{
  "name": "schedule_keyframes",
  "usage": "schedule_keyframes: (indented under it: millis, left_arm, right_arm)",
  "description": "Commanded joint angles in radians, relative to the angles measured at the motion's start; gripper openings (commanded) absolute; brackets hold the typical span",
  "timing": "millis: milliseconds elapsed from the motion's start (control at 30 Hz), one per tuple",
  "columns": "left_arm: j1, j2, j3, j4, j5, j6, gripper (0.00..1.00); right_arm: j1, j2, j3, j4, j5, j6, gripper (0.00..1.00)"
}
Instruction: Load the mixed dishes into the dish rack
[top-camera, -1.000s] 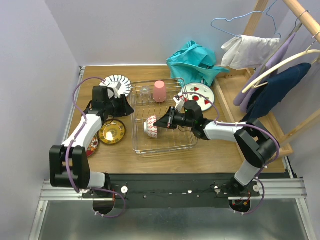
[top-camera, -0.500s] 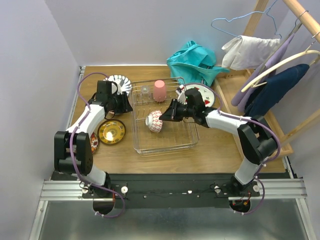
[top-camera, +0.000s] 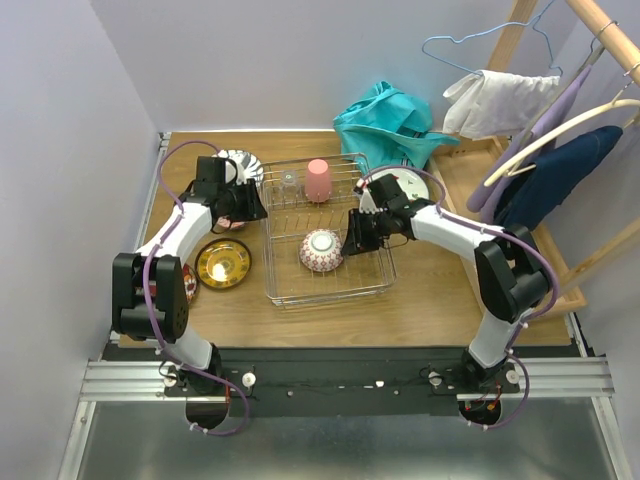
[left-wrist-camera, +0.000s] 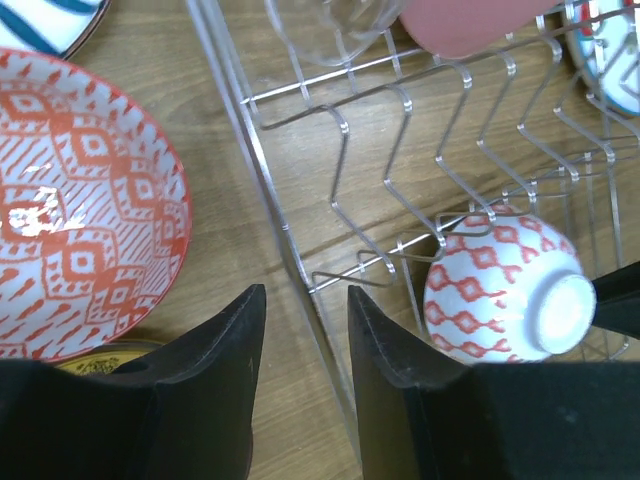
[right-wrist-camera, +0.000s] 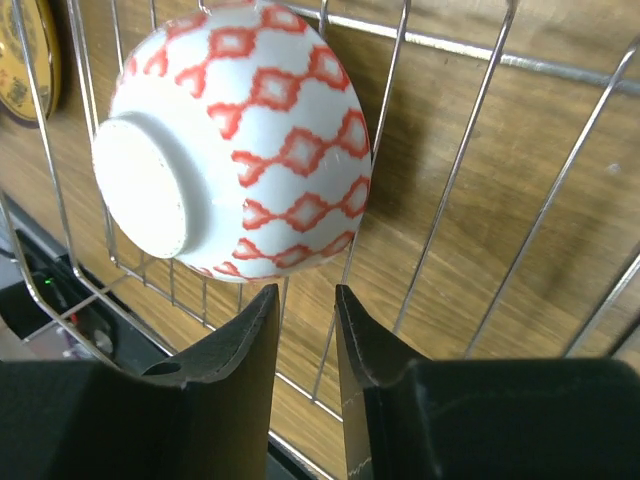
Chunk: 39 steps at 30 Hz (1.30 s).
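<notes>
From above, shows the small patterned bowl (top-camera: 321, 250) upside down in the dish rack (top-camera: 360, 272), the right gripper (top-camera: 351, 234) just beside it, the left gripper (top-camera: 250, 210) at the rack's left wall. From the left wrist, shows narrowly parted, empty fingers (left-wrist-camera: 215, 370) above the rack's side wire, a larger patterned bowl (left-wrist-camera: 70, 210) on the table alongside. From the right wrist, shows fingers (right-wrist-camera: 240, 370) narrowly apart, empty, just short of the small patterned bowl (right-wrist-camera: 230, 150).

Wooden table (top-camera: 425, 300) beneath the right gripper (top-camera: 351, 233), enclosed by lilac walls (top-camera: 300, 60); to the gripper's right, a wooden clothes frame (top-camera: 603, 27) with hung garments (top-camera: 560, 170).
</notes>
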Motion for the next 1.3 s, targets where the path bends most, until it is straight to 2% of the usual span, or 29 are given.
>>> schedule_keyframes:
  millis: [0,67,167,267,433,500,633,800,1267]
  left_arm:
    - [-0.028,-0.013,0.086,0.049,0.108,0.014,0.5]
    - [-0.031,-0.024,0.134,0.063,0.186,-0.006,0.52]
    - [-0.028,-0.051,0.224,0.052,0.214,0.001,0.53]
    - [-0.02,-0.071,0.28,-0.017,0.136,0.128,0.59]
    - [0.041,-0.025,0.356,-0.219,0.119,0.421,0.63]
    - [0.047,-0.008,0.358,-0.293,0.1,0.556,0.63]
    - [0.058,0.048,0.323,-0.348,0.06,0.713,0.62]
    - [0.061,0.102,0.278,-0.336,0.039,0.774,0.59]
    - [0.057,0.216,0.246,-0.31,-0.018,0.781,0.58]
  right_arm:
    - [0.004,-0.004,0.133,-0.192,0.108,-0.129,0.38]
    - [0.004,-0.01,0.167,-0.228,0.11,-0.162,0.38]
    - [0.002,-0.028,0.209,-0.257,0.099,-0.209,0.39]
    - [0.004,-0.044,0.207,-0.239,0.053,-0.228,0.41]
    - [0.004,-0.08,0.189,-0.176,-0.059,-0.291,0.48]
    - [0.004,-0.099,0.175,-0.148,-0.076,-0.314,0.51]
    - [0.004,-0.137,0.175,-0.095,-0.056,-0.363,0.52]
    - [0.004,-0.137,0.243,-0.101,-0.067,-0.476,0.53]
    - [0.004,-0.131,0.238,-0.085,-0.085,-0.46,0.54]
